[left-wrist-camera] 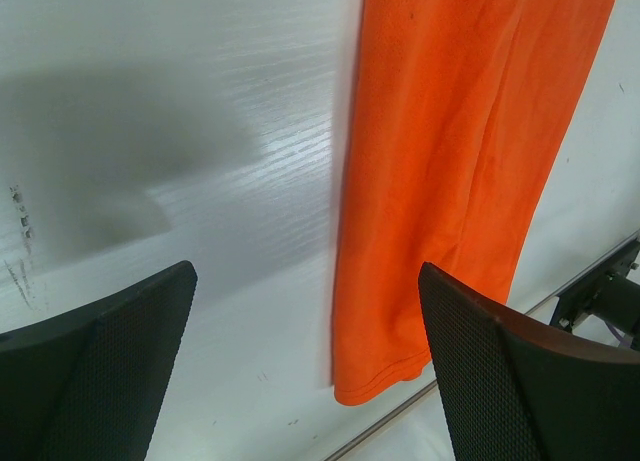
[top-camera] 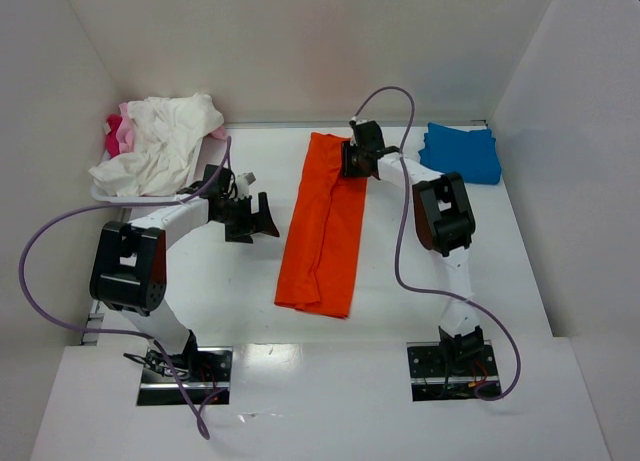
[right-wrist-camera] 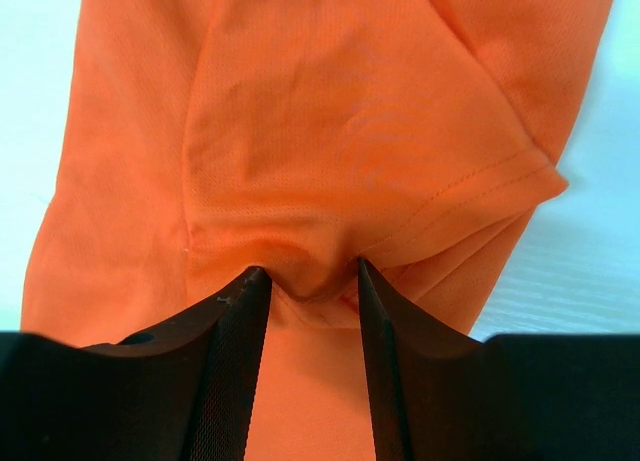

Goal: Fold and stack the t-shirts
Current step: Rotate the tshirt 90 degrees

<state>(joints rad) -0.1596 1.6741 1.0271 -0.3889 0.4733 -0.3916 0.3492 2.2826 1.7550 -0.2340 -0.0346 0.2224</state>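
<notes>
Right gripper [right-wrist-camera: 308, 276]: down at the far end of the orange t-shirt [top-camera: 320, 231], jaws roughly half closed, and there is a puckered ridge of orange cloth caught between the two fingers.
Grip detail: on the right wrist view, wrinkles run into that pinch, and a stitched sleeve hem lies just off to the right of it.
Left gripper [top-camera: 250, 219]: jaws spread wide, nothing between them. It hangs over bare table [top-camera: 220, 301] just to the left of the orange strip and is not touching the cloth.
Left wrist view: both dark fingers [left-wrist-camera: 110, 361] frame the shot, with the long left edge and one hemmed end of the orange t-shirt [left-wrist-camera: 450, 181] lying flat beyond them.
Orange t-shirt: mid-table, folded lengthwise into a long narrow band that runs from the far side toward the arm bases, with one layer lapped over the other.
Blue t-shirt [top-camera: 462, 153]: folded into a compact block at the far right, well apart from the orange one.
White t-shirt [top-camera: 165, 141]: crumpled in a heap at the far left.
Pink t-shirt [top-camera: 117, 133]: peeks out from under the left side of the white heap, mostly hidden.
</notes>
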